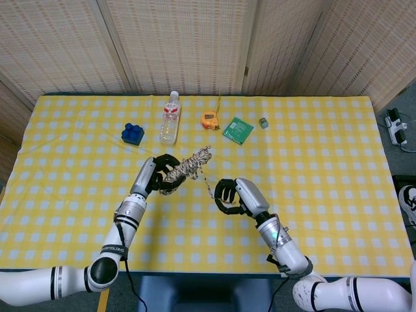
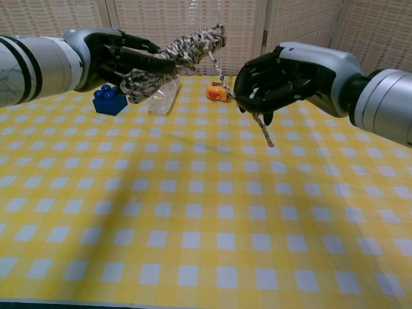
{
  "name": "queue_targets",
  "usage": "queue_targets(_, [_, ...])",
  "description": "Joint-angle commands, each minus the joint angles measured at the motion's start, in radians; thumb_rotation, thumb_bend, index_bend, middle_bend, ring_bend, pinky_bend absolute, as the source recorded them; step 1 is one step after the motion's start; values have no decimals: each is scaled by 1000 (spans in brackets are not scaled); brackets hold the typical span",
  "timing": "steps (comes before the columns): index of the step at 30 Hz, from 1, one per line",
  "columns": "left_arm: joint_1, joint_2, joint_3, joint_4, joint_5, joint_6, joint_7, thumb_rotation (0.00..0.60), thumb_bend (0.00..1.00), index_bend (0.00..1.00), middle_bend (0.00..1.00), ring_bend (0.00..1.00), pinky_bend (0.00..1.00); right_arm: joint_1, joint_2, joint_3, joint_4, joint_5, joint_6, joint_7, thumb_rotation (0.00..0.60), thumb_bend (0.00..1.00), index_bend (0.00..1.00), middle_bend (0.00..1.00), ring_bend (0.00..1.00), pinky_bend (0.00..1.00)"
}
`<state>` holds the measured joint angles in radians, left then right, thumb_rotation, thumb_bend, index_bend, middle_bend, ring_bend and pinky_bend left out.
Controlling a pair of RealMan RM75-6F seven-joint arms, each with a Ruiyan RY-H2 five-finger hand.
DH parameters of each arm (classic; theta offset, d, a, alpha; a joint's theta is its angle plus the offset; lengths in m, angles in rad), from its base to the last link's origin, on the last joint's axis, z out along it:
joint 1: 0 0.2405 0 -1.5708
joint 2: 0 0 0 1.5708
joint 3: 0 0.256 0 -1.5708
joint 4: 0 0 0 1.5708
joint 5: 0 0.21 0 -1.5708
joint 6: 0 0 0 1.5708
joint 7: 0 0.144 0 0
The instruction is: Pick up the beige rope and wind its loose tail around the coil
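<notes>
The beige rope coil (image 1: 184, 168) (image 2: 174, 56) is lifted off the table, and my left hand (image 1: 158, 175) (image 2: 122, 58) grips its near end. Its far end tilts up and away. The loose tail (image 1: 206, 183) (image 2: 222, 76) runs from that far end down to my right hand (image 1: 231, 195) (image 2: 273, 80), which pinches it; a short end (image 2: 262, 129) dangles below the fingers. The right hand is lower and to the right of the coil, with the tail stretched between them.
On the yellow checked tablecloth (image 1: 325, 169) at the back lie a blue block (image 1: 132, 133) (image 2: 109, 100), a plastic bottle (image 1: 170, 118) (image 2: 161, 96), an orange tape measure (image 1: 209, 119) (image 2: 217, 92), a green card (image 1: 238, 130) and a small grey cube (image 1: 264, 121).
</notes>
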<state>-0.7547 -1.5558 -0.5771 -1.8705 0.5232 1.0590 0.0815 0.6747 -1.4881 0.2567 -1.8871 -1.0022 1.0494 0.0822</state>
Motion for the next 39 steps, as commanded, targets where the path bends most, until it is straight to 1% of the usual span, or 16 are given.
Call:
queue_targets(1, [24,37,-20,-31,15,-32,-57,600,623,752,785,803,898,-4,-9,0,23,-3,-10,12,600,552,693,600,560,574])
queue_targets(5, [37,65,-22,-57,42,-58,-106,600,623,752,785,802,898,-3,-16,2,45,-13,-19,17,600,552,688,578,536,574])
queue_targets(7, [40,75,-16,-65,59,-64,-122,600,623,752,785,800,898,-5,-10,2,44,-29,-37,40,600,552,609,511,486,549])
queue_targets(8, [40,78,-13,-67,65,-66,-126,600,623,752,785,800,898,-6,-4,2,44,-39,-45,53,600,552,509,451,440,512])
queue_targets(9, [40,82,-8,-68,72,-68,-132,600,623,752,785,799,898,-9,3,2,43,-58,-56,73,600,552,357,368,373,445])
queue_targets(10, [40,84,-5,-68,76,-69,-137,600,622,752,785,798,898,-11,10,1,43,-73,-64,88,600,543,264,315,331,398])
queue_targets(11, [39,86,-1,-66,80,-70,-141,600,622,752,785,797,898,-14,18,0,42,-90,-70,105,600,516,136,232,264,320])
queue_targets(12, [38,87,3,-63,84,-70,-147,600,622,752,785,796,898,-20,26,-1,42,-115,-73,128,600,484,49,150,198,238])
queue_targets(13, [38,88,5,-61,87,-71,-153,600,622,752,785,796,898,-25,31,-2,42,-135,-71,145,600,452,10,91,150,175])
queue_targets(14, [38,88,7,-58,90,-72,-160,600,622,751,785,796,898,-29,37,-4,43,-156,-70,159,600,428,0,46,110,121])
queue_targets(16, [37,90,14,-51,96,-76,-172,600,622,751,785,795,898,-42,50,-10,45,-202,-59,190,600,402,0,3,63,46])
queue_targets(18, [37,92,21,-45,103,-79,-183,600,622,751,785,795,898,-56,63,-17,46,-243,-42,211,600,400,0,0,55,25])
queue_targets(23, [44,103,32,-32,125,-86,-215,600,622,751,785,793,898,-102,108,-52,53,-321,21,205,600,400,0,0,57,25])
queue_targets(30, [72,135,50,-28,183,-102,-272,600,622,751,785,790,898,-216,177,-128,105,-394,196,12,600,395,0,8,83,33])
queue_targets(36, [86,149,68,-18,222,-104,-295,600,622,751,785,789,898,-287,229,-164,130,-419,282,-52,600,396,11,92,142,49])
queue_targets(39, [98,148,85,-5,264,-83,-303,600,622,751,785,789,898,-370,288,-222,147,-432,349,-83,600,396,26,120,170,91])
